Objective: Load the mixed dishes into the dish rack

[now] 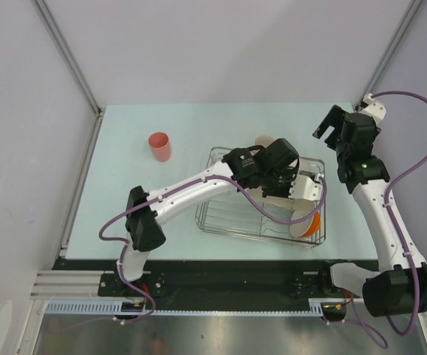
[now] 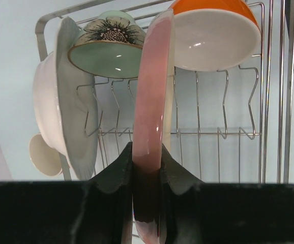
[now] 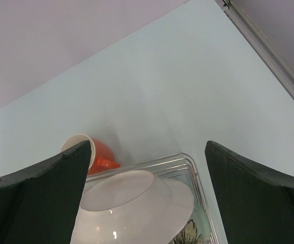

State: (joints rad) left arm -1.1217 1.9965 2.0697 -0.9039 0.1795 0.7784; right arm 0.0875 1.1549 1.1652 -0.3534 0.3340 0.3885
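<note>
Left wrist view: left end effector (image 2: 147,152) clamps the pink plate (image 2: 152,91) by its rim; tilted, it could miss the dish rack (image 2: 198,133) tines ahead and clip the sage-green bowl (image 2: 106,56) to its left

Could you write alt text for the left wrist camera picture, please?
The left gripper clamps the rim of a pink plate held on edge at the wire dish rack. Behind it sit a white plate, a green flowered bowl and an orange bowl.

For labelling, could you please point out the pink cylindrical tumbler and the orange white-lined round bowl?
Pink cylindrical tumbler (image 1: 160,150): top external view, side wall.
Orange white-lined round bowl (image 2: 213,43): left wrist view, white lining.
</note>
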